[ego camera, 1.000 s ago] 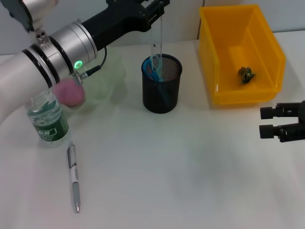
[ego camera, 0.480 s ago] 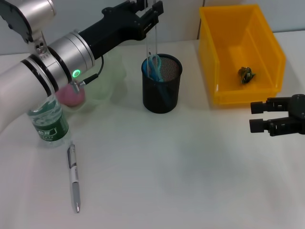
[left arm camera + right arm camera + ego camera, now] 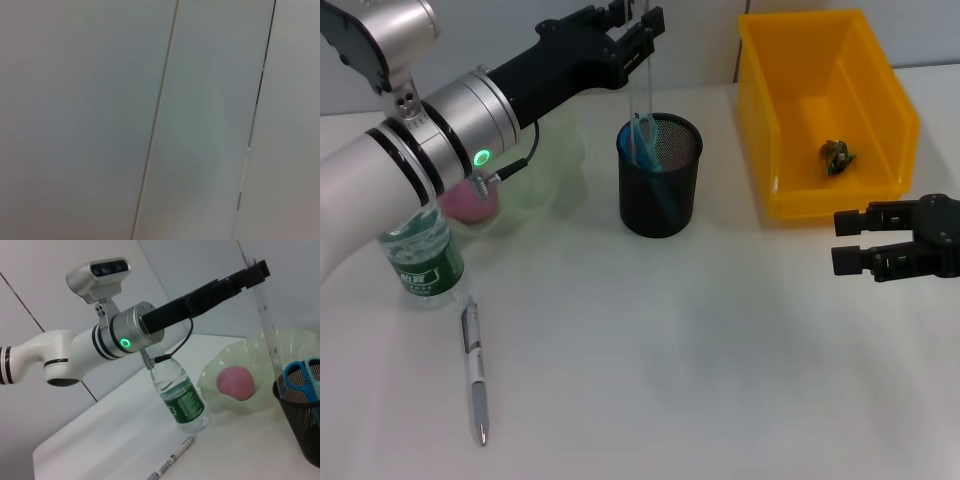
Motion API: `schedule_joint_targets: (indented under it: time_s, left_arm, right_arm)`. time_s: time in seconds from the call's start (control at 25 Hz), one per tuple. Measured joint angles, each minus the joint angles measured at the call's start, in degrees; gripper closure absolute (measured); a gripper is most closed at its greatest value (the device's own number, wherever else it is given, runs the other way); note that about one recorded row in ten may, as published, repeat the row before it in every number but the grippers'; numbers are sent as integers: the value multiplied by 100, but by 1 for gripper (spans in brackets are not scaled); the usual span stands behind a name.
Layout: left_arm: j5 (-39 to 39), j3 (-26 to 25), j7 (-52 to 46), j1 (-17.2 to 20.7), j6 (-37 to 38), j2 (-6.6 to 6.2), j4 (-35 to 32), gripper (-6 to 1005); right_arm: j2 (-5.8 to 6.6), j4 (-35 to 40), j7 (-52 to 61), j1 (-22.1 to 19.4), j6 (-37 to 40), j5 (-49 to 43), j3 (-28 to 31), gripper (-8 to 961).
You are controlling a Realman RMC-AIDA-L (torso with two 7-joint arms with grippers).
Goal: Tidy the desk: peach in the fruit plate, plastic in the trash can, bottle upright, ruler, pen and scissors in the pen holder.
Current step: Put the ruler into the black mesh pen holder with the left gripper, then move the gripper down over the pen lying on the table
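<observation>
a white desk [image 3: 700,370] fills the head view. on it, a water bottle [image 3: 417,255] stands upright at the left edge with a pen [image 3: 475,370] lying below it, and a pale green fruit plate [image 3: 545,165] sits at upper left. a black mesh pen holder [image 3: 660,185] stands at upper centre and a yellow bin [image 3: 825,115] at upper right.

Light was bright and even from above, so the white worktop [image 3: 700,380] carried only soft, faint shadows, such as the pale one beside the mesh pen holder [image 3: 660,175]. The yellow trash can [image 3: 825,110] showed saturated with mild sheen on its walls, and a green indicator light [image 3: 481,157] glowed on the left arm. The left wrist view was dim, grey and featureless, showing only flat panels [image 3: 90,120] with thin seams.
</observation>
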State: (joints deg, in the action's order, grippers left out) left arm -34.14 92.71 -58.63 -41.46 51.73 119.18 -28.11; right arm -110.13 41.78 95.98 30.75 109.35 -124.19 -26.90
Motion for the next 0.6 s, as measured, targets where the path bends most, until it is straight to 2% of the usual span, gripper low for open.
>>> schedule_joint_targets:
  time_s: [0.44,0.52,0.6]
  left_arm:
    - [-29,116,-92,-2,18,0,-14,494]
    - [-37,169,-212,-1,34,-3,-74,296]
    - [-53,208,-284,9,40,-11,-121,280]
  right_arm:
    - [1,-4,0,17,-3,0,0,120]
    - [2,-4,0,19,-2,0,0,120]
    - [1,-4,0,19,-2,0,0,120]
